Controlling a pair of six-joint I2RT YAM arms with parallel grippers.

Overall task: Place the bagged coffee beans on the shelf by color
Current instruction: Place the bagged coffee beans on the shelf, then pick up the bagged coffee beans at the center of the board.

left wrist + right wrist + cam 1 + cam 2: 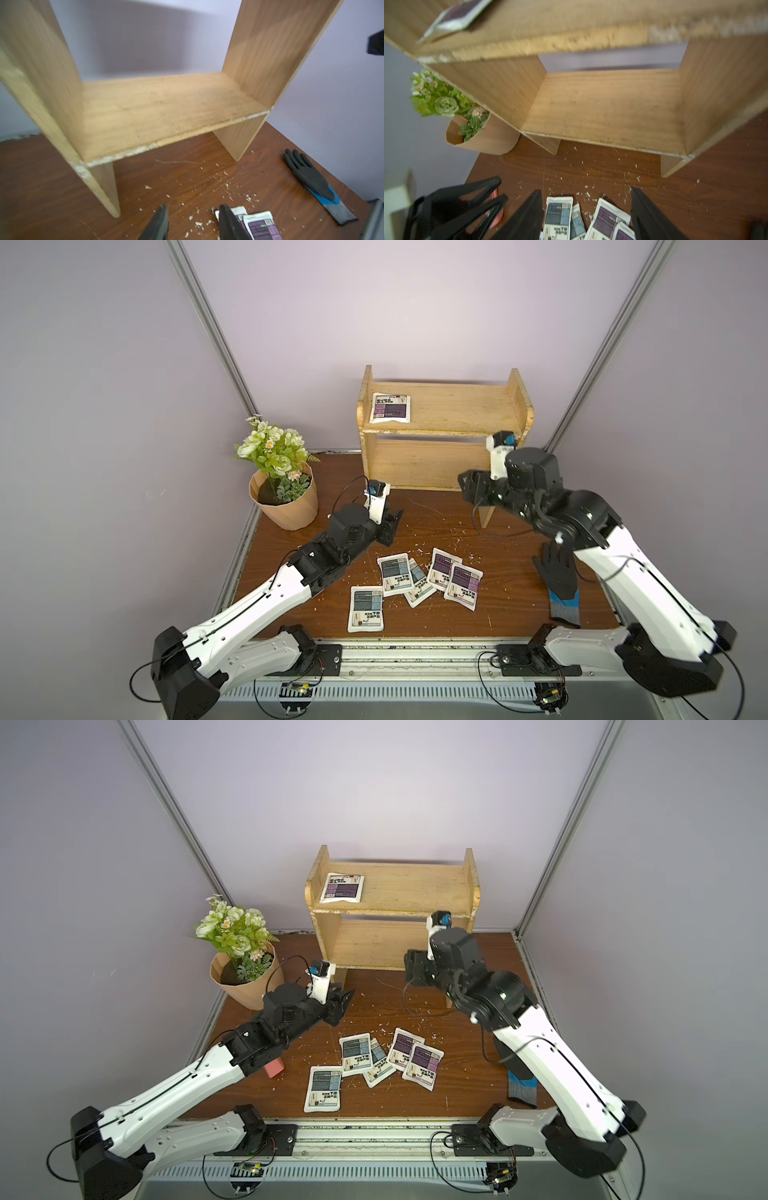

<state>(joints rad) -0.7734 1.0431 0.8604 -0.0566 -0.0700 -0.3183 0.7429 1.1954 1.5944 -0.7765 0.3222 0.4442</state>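
Left gripper [193,209] and right gripper [585,191] both stand open and empty, facing the shelf [457,406]. Behind them, farther from the shelf, flat film pouches lie on the table [507,605], long axes roughly shelfward. The grey-blue trio [395,574] is nearer the left arm, the purple pair [463,587] nearer the right. The shelved purple pouch [390,407] rests on the worn wooden top tier.

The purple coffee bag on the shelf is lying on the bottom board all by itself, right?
No. The purple coffee bag lies by itself on the top board of the shelf, not the bottom one. Both top views show it.
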